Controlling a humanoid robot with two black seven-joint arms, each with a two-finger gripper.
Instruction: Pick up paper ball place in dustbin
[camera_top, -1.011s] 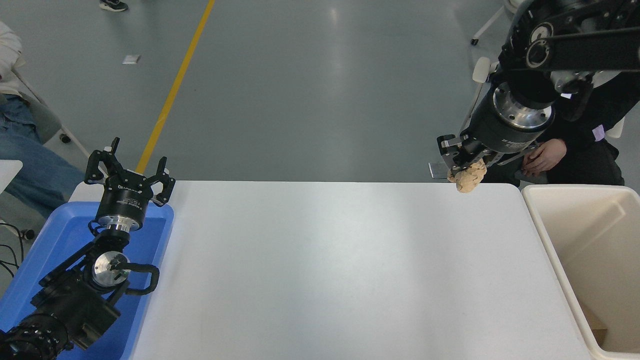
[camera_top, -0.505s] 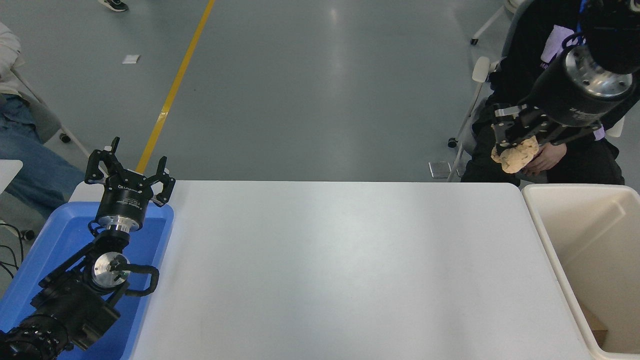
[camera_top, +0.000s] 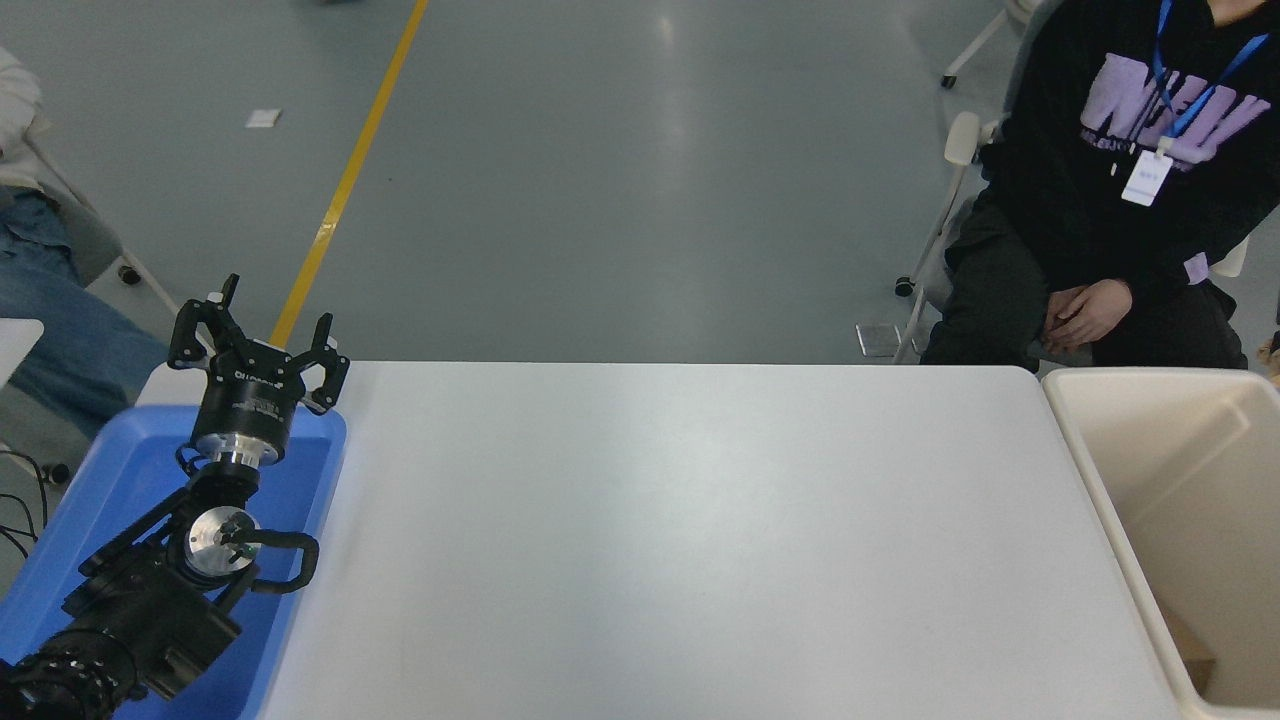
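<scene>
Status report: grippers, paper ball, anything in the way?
Left gripper open, parked over blue tray. Right gripper out of frame. Tan sliver at right edge above dustbin, likely the paper ball. No obstruction seen.

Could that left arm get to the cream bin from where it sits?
Probably not. The left tool sits open over the blue tray, and the bin stands past the table's opposite end. Nothing blocks it; it just looks too far.

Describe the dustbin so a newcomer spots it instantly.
Start at the white table and go to its right end. The dustbin stands against that edge: a large cream-beige rectangular bin, deep and smooth-walled, unlike the shallow blue tray at the table's left end.
</scene>
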